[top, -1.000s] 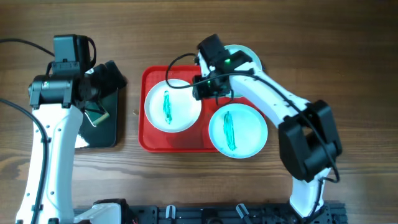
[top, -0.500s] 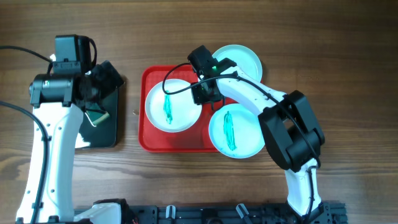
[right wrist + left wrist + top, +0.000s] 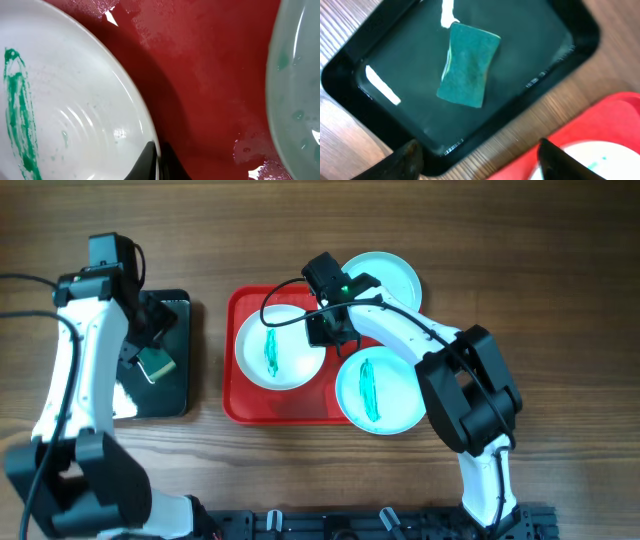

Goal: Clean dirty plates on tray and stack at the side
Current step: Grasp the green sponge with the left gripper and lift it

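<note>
Sponge point(image 3: 468, 65) lies in black tray point(image 3: 582, 37) under wide-spread left gripper point(image 3: 477, 154); right gripper point(image 3: 159, 161) pinches white plate point(image 3: 75, 100) rim on red tray point(image 3: 200, 75)

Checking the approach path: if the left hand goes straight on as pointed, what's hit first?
Most likely the green sponge lying in the black tray; the open left hand aims at it. Depth is unclear.

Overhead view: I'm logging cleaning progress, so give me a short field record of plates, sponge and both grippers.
white plate: on red tray, green smear
near cyan plate: smeared, overhanging tray's edge
far cyan plate: no smear visible, at tray's far edge
sponge: in black tray
left gripper: open, holding nothing
right gripper: fingers pinching white plate's rim
</note>
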Motion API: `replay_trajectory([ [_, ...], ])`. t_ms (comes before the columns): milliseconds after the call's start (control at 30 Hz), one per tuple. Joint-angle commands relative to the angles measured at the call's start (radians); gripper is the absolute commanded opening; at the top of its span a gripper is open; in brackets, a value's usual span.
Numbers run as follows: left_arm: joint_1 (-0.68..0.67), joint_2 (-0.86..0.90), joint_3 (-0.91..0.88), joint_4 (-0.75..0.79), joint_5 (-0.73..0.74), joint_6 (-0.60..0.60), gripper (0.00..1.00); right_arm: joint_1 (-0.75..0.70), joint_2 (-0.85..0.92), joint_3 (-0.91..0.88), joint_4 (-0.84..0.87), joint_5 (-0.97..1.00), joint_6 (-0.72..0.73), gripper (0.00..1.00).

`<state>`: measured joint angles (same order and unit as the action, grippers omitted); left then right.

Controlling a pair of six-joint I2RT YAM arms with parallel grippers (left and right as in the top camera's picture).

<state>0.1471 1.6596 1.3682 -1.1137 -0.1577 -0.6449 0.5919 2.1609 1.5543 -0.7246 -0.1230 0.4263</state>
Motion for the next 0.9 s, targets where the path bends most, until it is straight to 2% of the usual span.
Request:
replay_trajectory([
  [0,0.003,0.098,0.016,0.021,-0.08,-0.018,0.67,0.0,0.043,-0.003,-0.001,0.019,0.008,0.04],
  [133,0.009,0.18,0.016,0.051,-0.11,-0.01,0.58,0.0,0.043,-0.003,0.0,0.019,-0.001,0.04],
  [200,0.023,0.203,0.016,0.092,-0.113,0.032,0.48,0.0,0.043,-0.003,0.0,0.019,-0.001,0.04],
  [233,0.031,0.208,0.016,0.114,-0.113,0.039,0.38,0.0,0.043,-0.003,0.003,0.019,-0.001,0.04],
  [267,0.038,0.209,0.016,0.128,-0.113,0.039,0.33,0.0,0.043,-0.003,0.004,0.019,-0.001,0.04],
  [433,0.08,0.219,0.009,0.143,-0.113,0.039,0.42,0.0,0.043,-0.003,0.007,0.019,-0.006,0.04],
  [533,0.087,0.238,-0.016,0.165,-0.107,0.041,0.38,0.0,0.043,-0.003,0.01,0.019,-0.006,0.04],
  [667,0.087,0.267,-0.029,0.206,-0.053,0.114,0.36,0.0,0.043,-0.003,0.012,0.019,-0.006,0.04],
  [867,0.087,0.294,-0.029,0.206,-0.038,0.12,0.34,0.0,0.043,-0.003,0.012,0.019,-0.006,0.05],
])
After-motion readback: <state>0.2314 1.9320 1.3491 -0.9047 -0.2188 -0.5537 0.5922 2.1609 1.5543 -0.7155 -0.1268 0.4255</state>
